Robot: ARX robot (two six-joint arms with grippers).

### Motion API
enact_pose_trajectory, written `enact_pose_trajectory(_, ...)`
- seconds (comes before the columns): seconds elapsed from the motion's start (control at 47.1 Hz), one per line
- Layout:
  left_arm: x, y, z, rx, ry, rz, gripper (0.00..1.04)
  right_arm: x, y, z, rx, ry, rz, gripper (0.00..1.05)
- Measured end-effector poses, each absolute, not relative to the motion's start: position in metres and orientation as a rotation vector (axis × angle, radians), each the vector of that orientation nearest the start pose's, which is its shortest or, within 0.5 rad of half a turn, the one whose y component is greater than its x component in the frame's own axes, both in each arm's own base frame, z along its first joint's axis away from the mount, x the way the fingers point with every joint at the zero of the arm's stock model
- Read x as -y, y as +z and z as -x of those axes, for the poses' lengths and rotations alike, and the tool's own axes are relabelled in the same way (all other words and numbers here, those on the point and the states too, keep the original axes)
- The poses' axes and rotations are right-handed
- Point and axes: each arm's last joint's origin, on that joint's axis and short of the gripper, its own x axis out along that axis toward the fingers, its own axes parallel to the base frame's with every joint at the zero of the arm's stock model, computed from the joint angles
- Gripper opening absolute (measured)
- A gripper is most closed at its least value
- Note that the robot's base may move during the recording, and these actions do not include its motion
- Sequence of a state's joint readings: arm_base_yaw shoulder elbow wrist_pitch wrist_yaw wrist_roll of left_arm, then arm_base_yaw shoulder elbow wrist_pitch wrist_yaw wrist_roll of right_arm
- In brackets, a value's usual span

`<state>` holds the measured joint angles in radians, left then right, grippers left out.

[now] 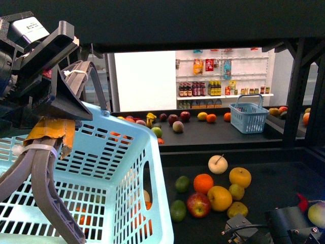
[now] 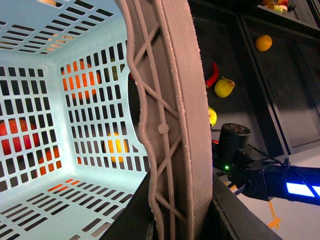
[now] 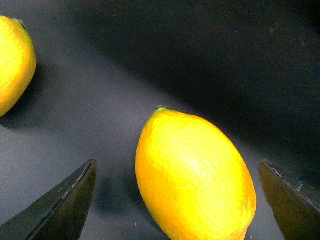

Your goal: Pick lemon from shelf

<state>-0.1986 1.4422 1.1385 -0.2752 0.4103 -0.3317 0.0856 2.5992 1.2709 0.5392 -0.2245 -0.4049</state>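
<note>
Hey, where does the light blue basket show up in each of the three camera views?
Front view: the light blue basket fills the lower left, its grey handle at the near left.
Left wrist view: its slotted inside fills the left half; the handle crosses the middle.
Right wrist view: not in it; only two lemons on the tray.
Shared landmark: the black shelf tray, seen in all three.

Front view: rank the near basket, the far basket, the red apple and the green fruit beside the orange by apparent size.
Largest first: near basket, enlarged by closeness; far basket, shrunk by distance; red apple; green fruit.
</note>
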Motion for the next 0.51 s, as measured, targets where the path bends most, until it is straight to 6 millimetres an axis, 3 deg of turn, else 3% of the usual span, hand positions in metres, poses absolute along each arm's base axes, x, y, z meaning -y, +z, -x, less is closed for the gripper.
enact_pose_trajectory(0.509, 0.074, 0.298, -0.308, -0.678, -0.49, 0.374, 0.18, -0.039, -0.073, -0.439, -0.691, 0.535, 0.503, 0.97)
